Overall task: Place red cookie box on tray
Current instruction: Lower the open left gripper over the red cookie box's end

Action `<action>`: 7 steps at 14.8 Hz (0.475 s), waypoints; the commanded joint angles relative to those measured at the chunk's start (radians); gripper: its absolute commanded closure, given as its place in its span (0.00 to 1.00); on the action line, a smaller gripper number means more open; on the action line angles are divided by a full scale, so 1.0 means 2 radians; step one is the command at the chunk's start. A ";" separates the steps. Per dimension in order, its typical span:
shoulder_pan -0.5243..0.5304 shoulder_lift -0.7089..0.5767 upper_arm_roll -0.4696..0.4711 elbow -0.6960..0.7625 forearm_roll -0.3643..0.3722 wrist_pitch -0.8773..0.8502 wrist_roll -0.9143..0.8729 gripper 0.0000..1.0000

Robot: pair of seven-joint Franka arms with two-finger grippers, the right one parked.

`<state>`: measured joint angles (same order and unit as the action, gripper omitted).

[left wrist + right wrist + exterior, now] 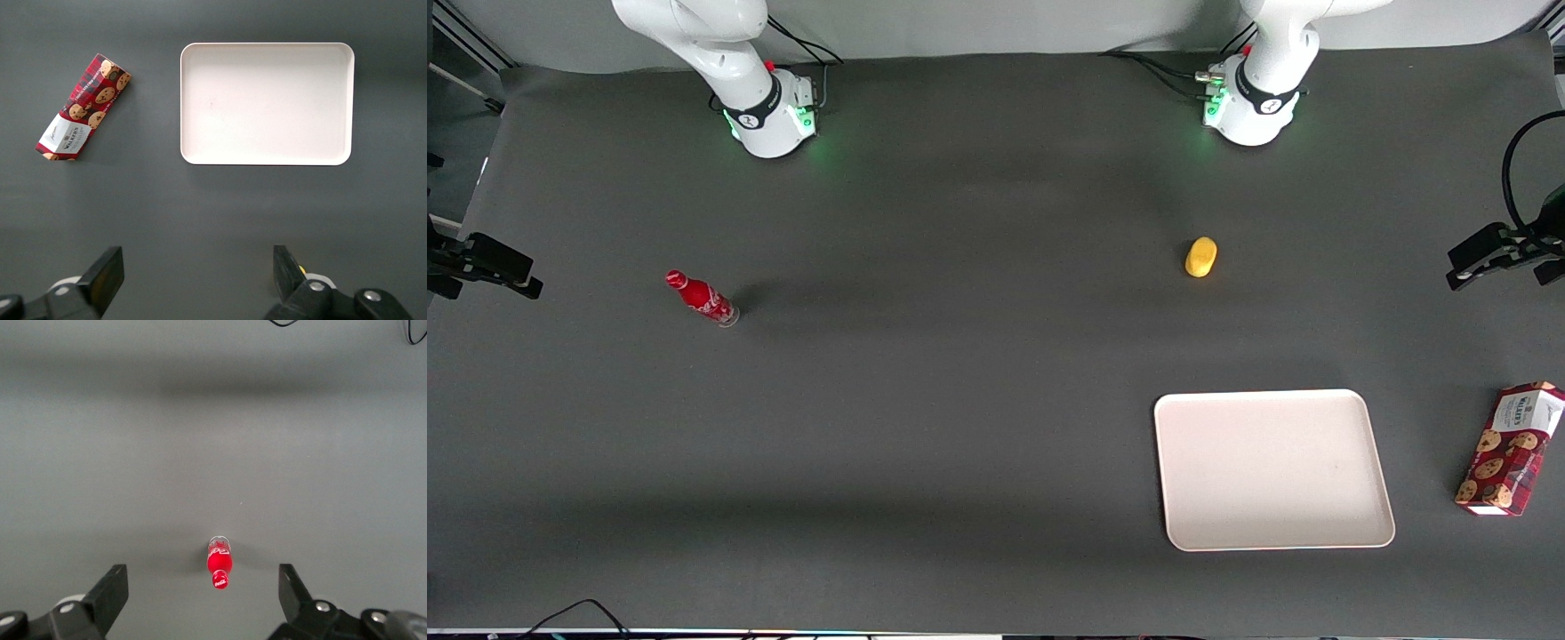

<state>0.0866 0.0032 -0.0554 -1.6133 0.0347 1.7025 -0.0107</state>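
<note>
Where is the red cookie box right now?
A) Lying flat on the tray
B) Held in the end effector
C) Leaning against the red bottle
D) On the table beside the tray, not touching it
D: the red cookie box lies on the table beside the tray with bare table between them, while the left arm's end effector hangs open above the table, holding nothing.

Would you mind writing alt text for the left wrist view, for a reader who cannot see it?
The open gripper hangs high above a dark table, holding nothing. Below it lies the cream-white tray, bare, and beside the tray, apart from it, the red cookie box lies flat at a slant, its white label end farther from the tray.
</note>
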 commanded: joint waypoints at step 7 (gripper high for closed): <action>0.018 0.003 0.000 -0.006 0.003 0.005 0.057 0.00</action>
<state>0.0949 0.0043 -0.0551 -1.6165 0.0347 1.7012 0.0054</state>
